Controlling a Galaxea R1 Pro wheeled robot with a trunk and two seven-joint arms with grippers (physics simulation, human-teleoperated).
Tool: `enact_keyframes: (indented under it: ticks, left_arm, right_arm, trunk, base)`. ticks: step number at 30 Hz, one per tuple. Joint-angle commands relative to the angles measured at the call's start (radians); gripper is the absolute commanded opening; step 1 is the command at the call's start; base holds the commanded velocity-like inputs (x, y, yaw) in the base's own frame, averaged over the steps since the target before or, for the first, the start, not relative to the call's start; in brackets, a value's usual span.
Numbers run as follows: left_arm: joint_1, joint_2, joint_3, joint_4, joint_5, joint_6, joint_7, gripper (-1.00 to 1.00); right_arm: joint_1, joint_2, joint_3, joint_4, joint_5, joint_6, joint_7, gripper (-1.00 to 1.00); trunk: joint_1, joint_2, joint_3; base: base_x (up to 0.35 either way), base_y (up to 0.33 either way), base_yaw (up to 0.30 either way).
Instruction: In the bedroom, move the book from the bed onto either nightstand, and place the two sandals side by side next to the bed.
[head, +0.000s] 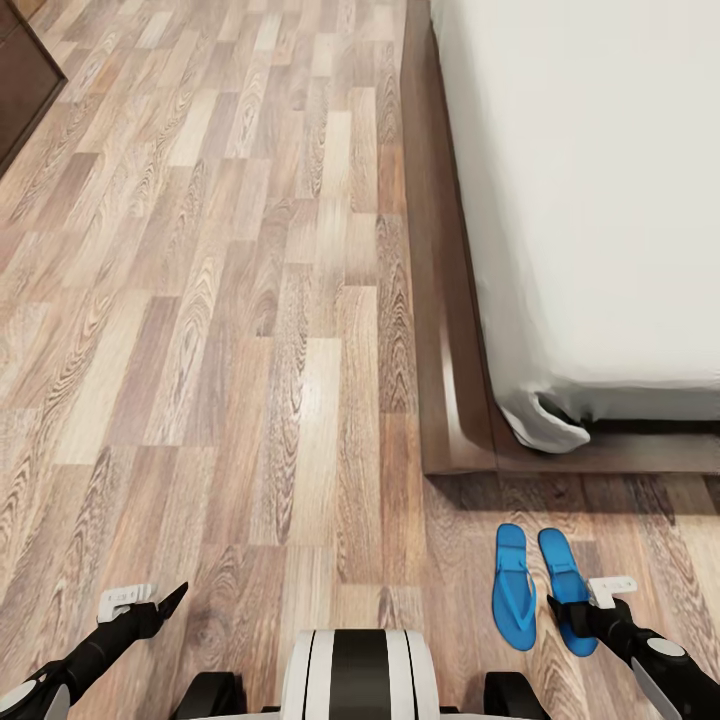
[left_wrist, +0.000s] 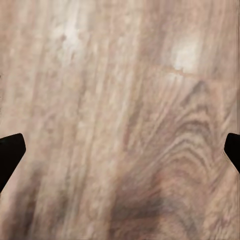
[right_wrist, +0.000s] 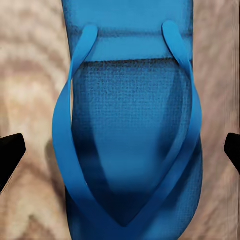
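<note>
Hovering spread over unmarked blue sandals (head: 543, 588), right claw (right_wrist: 120, 150).

Floor (head: 250, 330): wood planks, mixed tan and brown tones, strong grain, boards running away from the camera. Soft pale glare patches on the boards, same in left wrist view (left_wrist: 120, 120). Dark brown cabinet (head: 22, 85) corner at far left edge, standing on the floor. Faint shadow on the planks along the near right.
</note>
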Motion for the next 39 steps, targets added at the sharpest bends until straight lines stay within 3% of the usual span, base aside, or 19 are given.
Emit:
enact_keyframes:
  ticks: [1,27,35,39]
  left_arm:
    - [0.000,0.000,0.002,0.001,0.004,-0.001,-0.005,1.00]
    - [0.000,-0.001,0.000,0.001,0.003,-0.001,-0.005,1.00]
    - [0.000,-0.002,0.000,0.001,0.002,-0.001,-0.006,1.00]
    - [0.000,-0.002,-0.001,0.002,0.002,-0.001,-0.006,1.00]
  right_arm:
    - [-0.001,-0.001,0.007,0.001,-0.010,-0.004,0.001,1.00]
    - [0.000,-0.001,0.006,0.001,-0.010,-0.005,0.002,1.00]
    - [0.000,-0.004,0.007,0.007,-0.012,-0.030,0.010,1.00]
    - [0.004,-0.004,0.007,0.044,-0.012,-0.100,0.014,1.00]
  trunk:
    - [-0.001,0.000,0.004]
    - [-0.012,0.006,0.104]
    - [-0.016,0.008,0.135]
    - [-0.018,0.009,0.150]
  base:
    - [0.000,0.000,0.000]
    - [0.000,0.000,0.000]
    - [0.000,0.000,0.000]
    - [0.000,0.000,0.000]
